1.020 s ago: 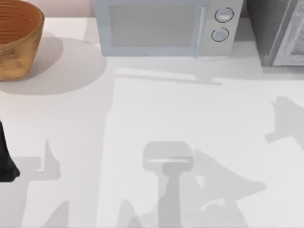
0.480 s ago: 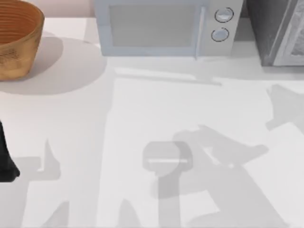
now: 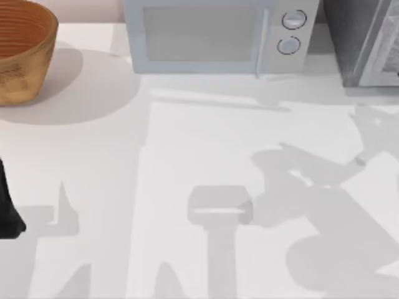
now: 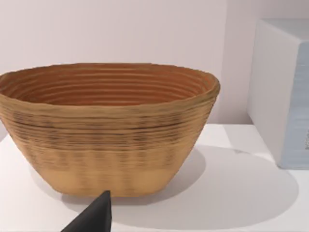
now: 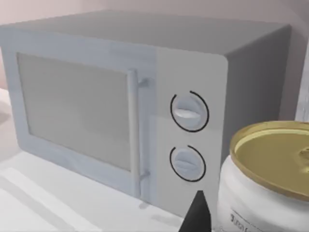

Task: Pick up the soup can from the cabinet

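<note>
Right gripper [image 5: 198,212] is seen beside the soup can [image 5: 265,179] (grip state cannot be told); cabinet [image 3: 365,40] at one o'clock; lifting is judged unconfirmed.

top view overhead; right wrist view shares the microwave [image 3: 215,37].

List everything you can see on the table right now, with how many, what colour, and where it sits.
Basket: one, woven tan-brown, far left corner of the table.
Microwave: one, pale blue-grey, two round knobs, back centre.
Cabinet: one, dark grey with white-edged door, back right.
Soup can: one, white with gold lid, close before the right wrist camera, beside the microwave.
Table: one, white.
Left arm: black, at the table's left edge.
</note>
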`<state>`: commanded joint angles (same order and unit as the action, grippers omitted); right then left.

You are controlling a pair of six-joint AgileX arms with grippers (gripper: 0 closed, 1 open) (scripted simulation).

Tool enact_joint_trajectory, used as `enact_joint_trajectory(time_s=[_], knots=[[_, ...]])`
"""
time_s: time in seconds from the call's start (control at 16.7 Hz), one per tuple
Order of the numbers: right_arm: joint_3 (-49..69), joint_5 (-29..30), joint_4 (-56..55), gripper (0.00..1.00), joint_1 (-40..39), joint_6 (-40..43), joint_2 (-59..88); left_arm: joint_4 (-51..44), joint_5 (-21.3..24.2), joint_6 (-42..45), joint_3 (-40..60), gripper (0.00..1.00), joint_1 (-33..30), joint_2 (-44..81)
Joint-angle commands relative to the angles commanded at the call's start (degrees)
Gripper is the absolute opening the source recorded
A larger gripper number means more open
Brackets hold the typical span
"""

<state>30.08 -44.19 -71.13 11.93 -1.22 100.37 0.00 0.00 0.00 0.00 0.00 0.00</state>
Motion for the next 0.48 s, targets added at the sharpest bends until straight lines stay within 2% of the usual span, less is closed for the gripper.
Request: enact_joint_trajectory(time_s=[0.48], knots=[[6.45,-9.58,-15.34,0.0,2.58,-0.4,21.55,0.0,0.0,0.0,0.0,1.0,0.0,0.0]])
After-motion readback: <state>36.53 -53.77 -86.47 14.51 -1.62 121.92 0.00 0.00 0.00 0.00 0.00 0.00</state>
